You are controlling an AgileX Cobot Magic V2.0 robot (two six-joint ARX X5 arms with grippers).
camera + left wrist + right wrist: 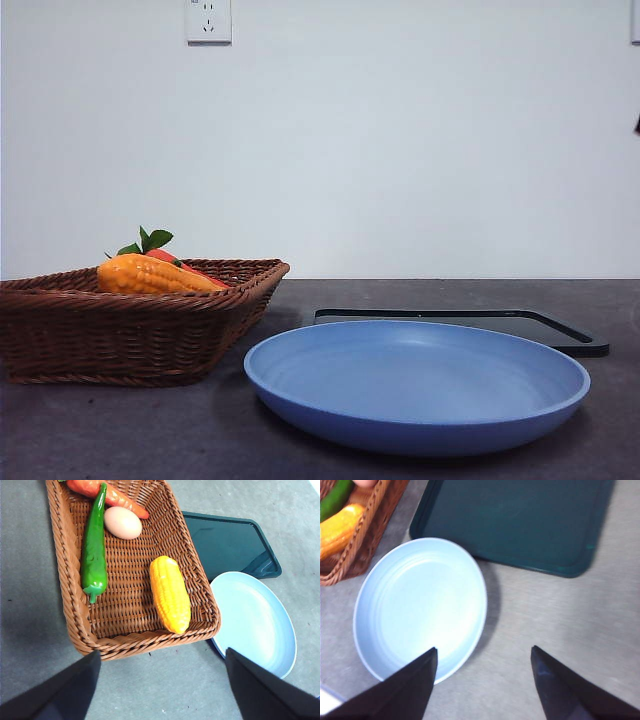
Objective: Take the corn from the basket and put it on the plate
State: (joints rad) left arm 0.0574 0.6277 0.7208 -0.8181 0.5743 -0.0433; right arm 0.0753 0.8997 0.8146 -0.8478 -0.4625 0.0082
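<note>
A: Nearest in the front view: round shallow light-blue plastic plate [417,385], bare, on the dark grey table [120,430]. Just behind it, touching or nearly so, flat black rectangular tray [520,325], also bare.

B: To the side of the plate, close but apart: shallow brown woven wicker basket [120,325]. Inside, elongated orange-yellow corn cob with bumpy kernels [150,276], lying flat along the basket wall nearest the plate, tapered end toward the near rim.

A: Other contents, from the left wrist view: long green chilli pepper [94,550] along the opposite wall, well apart from the corn; small tan egg [122,522] beside the pepper's upper half; red-orange carrot with green leaves [107,495] at the far end, just beside the egg. Nothing resting on the corn.

B: Left gripper [160,680] above the table just outside the basket's near rim, jaws spread wide, holding nothing. Right gripper [485,680] above the plate's edge and bare table, jaws likewise apart, holding nothing.

A: Farthest: plain white wall, white power socket [208,20] high up. Faint marks on the socket, too small to read. No other writing seen.
</note>
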